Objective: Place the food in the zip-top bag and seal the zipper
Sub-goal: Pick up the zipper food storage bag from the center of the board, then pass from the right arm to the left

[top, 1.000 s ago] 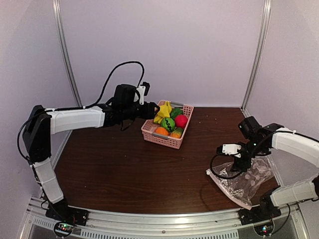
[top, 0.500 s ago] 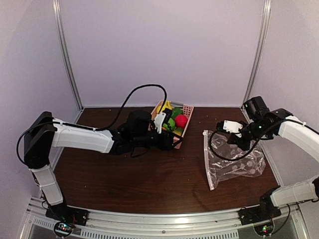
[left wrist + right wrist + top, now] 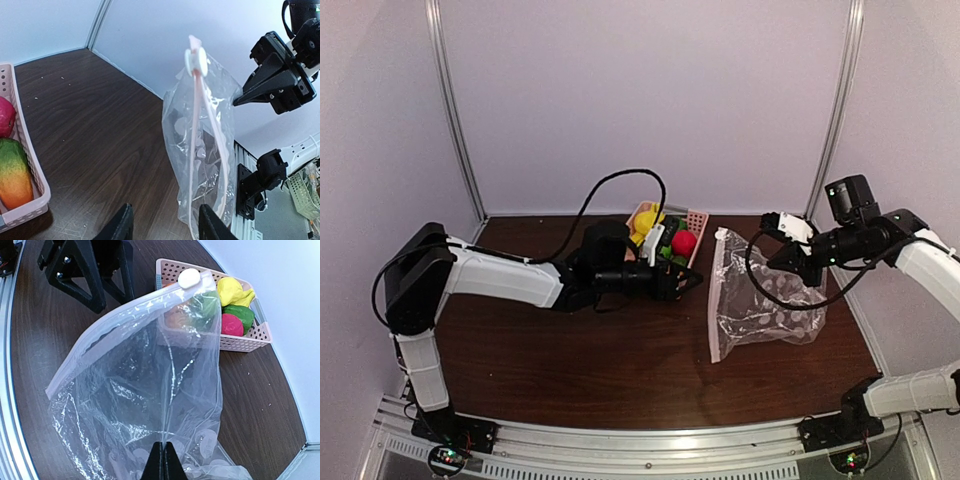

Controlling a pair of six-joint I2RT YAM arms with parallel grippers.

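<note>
Right gripper (image 3: 163, 456): your jaws are pinched together on the clear plastic of the zip-top bag (image 3: 760, 300), at the bottom centre of the right wrist view
Bag: held up, right of centre in the top view
Zipper (image 3: 193, 135): runs down the bag's left edge, with the white slider (image 3: 195, 59) at its top
Left gripper (image 3: 165, 226): your jaws stand apart just left of the bag's zipper edge, clamping nothing
Food (image 3: 231, 324): in the pink basket (image 3: 696, 218), middle of the top view

one bag (image 3: 760, 290), one basket (image 3: 240, 342), six toy foods (image 3: 232, 290), two arms (image 3: 500, 275)
</note>
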